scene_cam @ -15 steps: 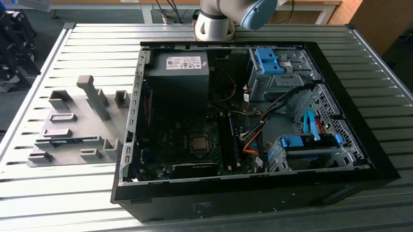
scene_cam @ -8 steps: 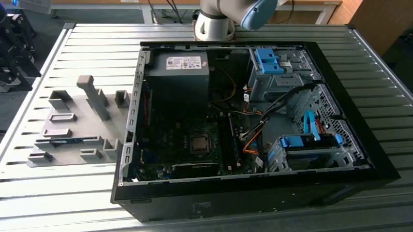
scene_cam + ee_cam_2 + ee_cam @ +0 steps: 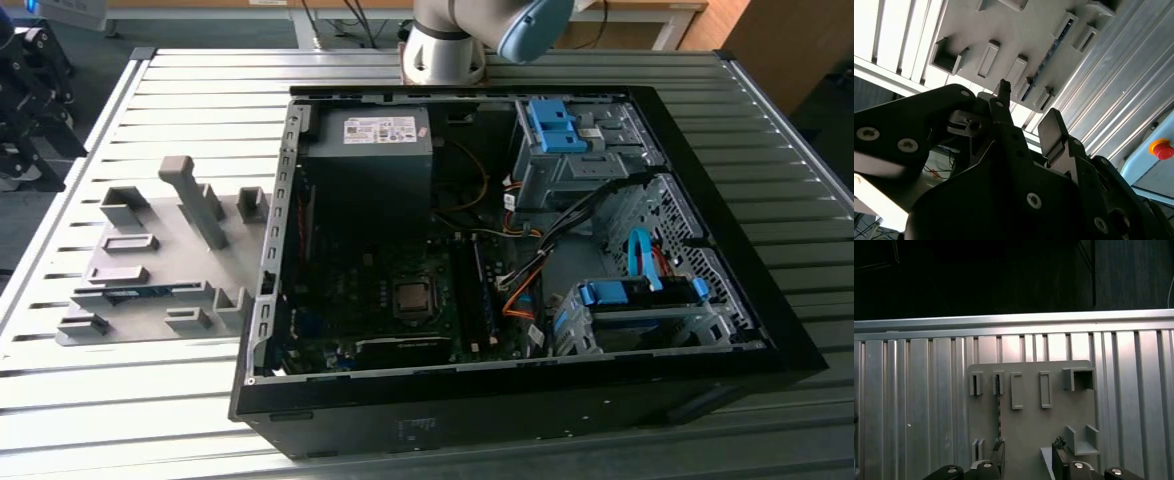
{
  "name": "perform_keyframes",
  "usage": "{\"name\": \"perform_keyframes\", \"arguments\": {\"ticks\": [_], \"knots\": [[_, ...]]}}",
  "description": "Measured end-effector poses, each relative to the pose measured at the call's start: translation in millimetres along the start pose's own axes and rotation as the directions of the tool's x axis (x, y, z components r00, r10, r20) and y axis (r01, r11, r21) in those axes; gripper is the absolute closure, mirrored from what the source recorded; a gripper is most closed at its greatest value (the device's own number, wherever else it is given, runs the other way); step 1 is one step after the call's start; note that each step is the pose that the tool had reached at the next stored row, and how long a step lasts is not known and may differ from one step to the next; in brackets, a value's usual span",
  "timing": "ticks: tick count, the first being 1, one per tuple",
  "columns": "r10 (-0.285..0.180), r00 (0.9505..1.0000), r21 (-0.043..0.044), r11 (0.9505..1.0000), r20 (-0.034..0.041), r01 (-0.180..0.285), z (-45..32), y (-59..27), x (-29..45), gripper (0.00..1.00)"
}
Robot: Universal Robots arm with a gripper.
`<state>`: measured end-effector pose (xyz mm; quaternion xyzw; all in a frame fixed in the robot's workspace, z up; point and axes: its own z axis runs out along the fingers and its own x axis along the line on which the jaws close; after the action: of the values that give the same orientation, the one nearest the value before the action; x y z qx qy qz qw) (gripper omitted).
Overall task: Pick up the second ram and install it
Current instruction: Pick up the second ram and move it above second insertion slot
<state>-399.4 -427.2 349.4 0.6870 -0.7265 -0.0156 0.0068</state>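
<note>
Gripper [image 3: 1029, 460] hovers above the grey fixture [image 3: 167, 262], fingers [image 3: 1060, 457] spread and clear of everything, while the ram [image 3: 127, 292] sits on edge in the fixture's slots at the exterior view's lower left, beside the open case [image 3: 747, 300].

Arm [image 3: 441, 45]: silver-grey round joint housing with a pale blue end cap [image 3: 531, 25]. Tool [image 3: 1026, 107]: matte black body built from angular link plates. It has two slim black fingers [image 3: 1001, 112]; one carries a flat rectangular pad face [image 3: 1051, 127]. Silver pan-head screws [image 3: 1034, 200] sit on the links, with a pair on the broad side plate [image 3: 884, 140]. In the first wrist view, the black fingertips [image 3: 1059, 446] have bright round screw heads just behind them.
</note>
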Motion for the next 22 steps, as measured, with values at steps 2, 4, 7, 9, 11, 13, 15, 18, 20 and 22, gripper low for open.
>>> {"name": "perform_keyframes", "arguments": {"ticks": [2, 4, 7, 9, 11, 13, 15, 18, 20, 22], "knots": [[0.000, 1.0000, -0.0003, 1.0000, 0.0062, 0.000, 2.4, -0.2, 1.4, 0.50], [-0.003, 1.0000, -0.0006, 1.0000, 0.0060, 0.003, 6.0, -0.3, 3.0, 0.50], [-0.007, 1.0000, -0.0007, 1.0000, 0.0059, 0.007, 11.2, -0.6, 6.7, 0.50], [-0.007, 1.0000, -0.0006, 1.0000, 0.0059, 0.007, 14.8, -0.9, 8.7, 0.50], [-0.007, 1.0000, -0.0008, 1.0000, 0.0058, 0.007, 18.5, -1.1, 10.0, 0.50], [-0.007, 1.0000, -0.0007, 1.0000, 0.0059, 0.007, 20.7, -1.1, 10.5, 0.50], [-0.007, 1.0000, -0.0008, 1.0000, 0.0058, 0.007, 20.7, -1.1, 10.6, 0.50], [-0.007, 1.0000, -0.0007, 1.0000, 0.0059, 0.007, 20.8, -1.2, 10.9, 0.50], [-0.007, 1.0000, -0.0007, 1.0000, 0.0058, 0.007, 20.8, -1.2, 10.9, 0.50], [-0.007, 1.0000, -0.0007, 1.0000, 0.0058, 0.007, 20.8, -1.2, 11.0, 0.50]]}}
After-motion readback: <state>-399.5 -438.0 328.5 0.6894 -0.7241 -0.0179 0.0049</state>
